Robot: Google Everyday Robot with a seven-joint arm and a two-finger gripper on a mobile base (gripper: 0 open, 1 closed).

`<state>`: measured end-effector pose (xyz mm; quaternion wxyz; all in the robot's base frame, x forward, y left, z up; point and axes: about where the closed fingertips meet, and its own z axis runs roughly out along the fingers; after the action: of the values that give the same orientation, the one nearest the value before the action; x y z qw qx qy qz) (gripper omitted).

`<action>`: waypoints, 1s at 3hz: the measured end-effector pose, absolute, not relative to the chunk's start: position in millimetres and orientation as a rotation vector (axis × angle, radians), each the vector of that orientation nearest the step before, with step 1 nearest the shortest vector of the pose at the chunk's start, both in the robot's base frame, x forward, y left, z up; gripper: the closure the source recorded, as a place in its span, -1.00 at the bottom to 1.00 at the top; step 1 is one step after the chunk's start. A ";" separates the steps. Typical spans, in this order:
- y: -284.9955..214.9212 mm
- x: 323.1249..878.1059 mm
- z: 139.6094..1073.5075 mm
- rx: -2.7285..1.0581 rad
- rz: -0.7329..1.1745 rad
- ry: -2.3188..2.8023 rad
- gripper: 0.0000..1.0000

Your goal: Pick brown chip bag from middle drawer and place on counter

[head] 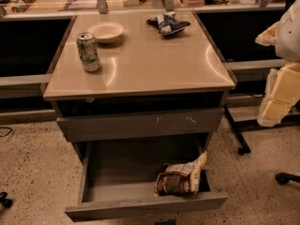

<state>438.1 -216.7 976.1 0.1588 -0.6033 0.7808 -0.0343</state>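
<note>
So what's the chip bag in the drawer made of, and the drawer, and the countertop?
The brown chip bag looks like thin shiny plastic or foil: it's crinkled and glints. The middle drawer looks like grey painted metal, dull and flat. The counter seems smooth glossy laminate; lights reflect on it. The claw is in view.

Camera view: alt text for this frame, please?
A brown chip bag lies at the right of the open middle drawer, below a beige counter holding a soda can, bowl and blue-and-white snack bag. The gripper is in view.
</note>
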 end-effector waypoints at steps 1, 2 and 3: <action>-216.7 438.1 976.1 -1.725 -0.098 2.232 -1.00; -215.6 437.8 970.6 -1.716 -0.092 2.217 -1.00; -210.0 433.8 935.9 -1.688 -0.022 2.189 -1.00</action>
<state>433.8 -210.0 935.9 0.1875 -0.5997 0.7779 -0.0079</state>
